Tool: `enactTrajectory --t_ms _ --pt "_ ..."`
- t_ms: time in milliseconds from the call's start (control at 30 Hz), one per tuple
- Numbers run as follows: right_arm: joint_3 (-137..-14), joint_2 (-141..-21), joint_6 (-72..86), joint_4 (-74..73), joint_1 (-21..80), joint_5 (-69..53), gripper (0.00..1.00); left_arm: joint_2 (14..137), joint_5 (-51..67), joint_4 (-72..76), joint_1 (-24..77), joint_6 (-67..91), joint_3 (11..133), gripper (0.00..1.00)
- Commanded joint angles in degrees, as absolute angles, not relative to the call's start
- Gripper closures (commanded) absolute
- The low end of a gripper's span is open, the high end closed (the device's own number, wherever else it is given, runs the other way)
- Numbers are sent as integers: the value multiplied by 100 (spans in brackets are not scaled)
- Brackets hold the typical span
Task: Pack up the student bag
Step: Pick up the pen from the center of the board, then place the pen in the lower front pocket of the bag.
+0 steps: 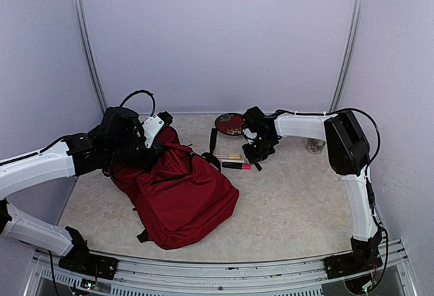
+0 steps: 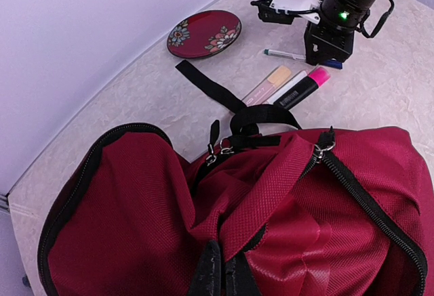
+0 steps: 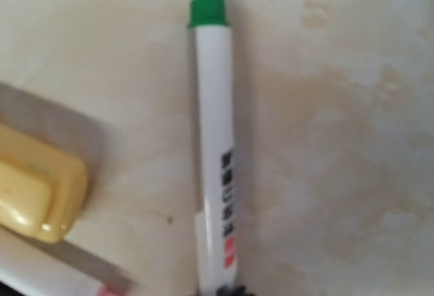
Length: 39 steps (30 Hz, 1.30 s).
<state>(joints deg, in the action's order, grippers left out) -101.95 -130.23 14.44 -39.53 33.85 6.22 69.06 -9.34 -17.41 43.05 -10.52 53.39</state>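
The student bag (image 1: 178, 191), dark red with black zips, lies in the middle-left of the table, its mouth (image 2: 135, 194) held open. My left gripper (image 2: 222, 269) is shut, pinching the red fabric at the rim of that opening. To the right of the bag, my right gripper (image 1: 256, 155) points down at the tabletop. It is shut on a white pen with a green cap (image 3: 213, 140), which lies flat on the table. The left wrist view shows that pen (image 2: 288, 55) running under the right gripper (image 2: 320, 55). Only the dark tips of the right fingers (image 3: 234, 290) show.
A pink-capped black highlighter (image 2: 302, 87) and a yellow-capped one (image 2: 270, 82) lie side by side between the bag and the right gripper. A red floral plate (image 1: 229, 123) sits at the back. A black strap (image 2: 210, 86) trails from the bag. A small object (image 1: 315, 146) stands at the right wall.
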Motion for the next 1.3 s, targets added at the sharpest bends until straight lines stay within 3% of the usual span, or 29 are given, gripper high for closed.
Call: enactTrajectory --t_ms 0,300,500,667,933,1267 --pt "-10046 -12739 1367 -3983 3322 660 100 6902 -875 -1501 4271 -1084 5312 100" --pt "-9197 -10828 846 -2261 3393 -640 100 6824 -617 -1457 4163 -1015 5333 100" --pt "-7957 -9918 277 1152 4212 -2735 100 6815 -515 -1435 4131 -984 5297 100" --pt "-7867 -10427 45 3616 5028 -4326 100 6724 -222 -1399 4043 -941 5304 100" --pt "-7869 -11331 -98 4529 5132 -4909 100 6523 354 -1257 3934 -952 5230 100" --pt "-7804 -11686 -1858 2533 5080 -4454 100 6407 668 -1182 3765 -899 5212 100"
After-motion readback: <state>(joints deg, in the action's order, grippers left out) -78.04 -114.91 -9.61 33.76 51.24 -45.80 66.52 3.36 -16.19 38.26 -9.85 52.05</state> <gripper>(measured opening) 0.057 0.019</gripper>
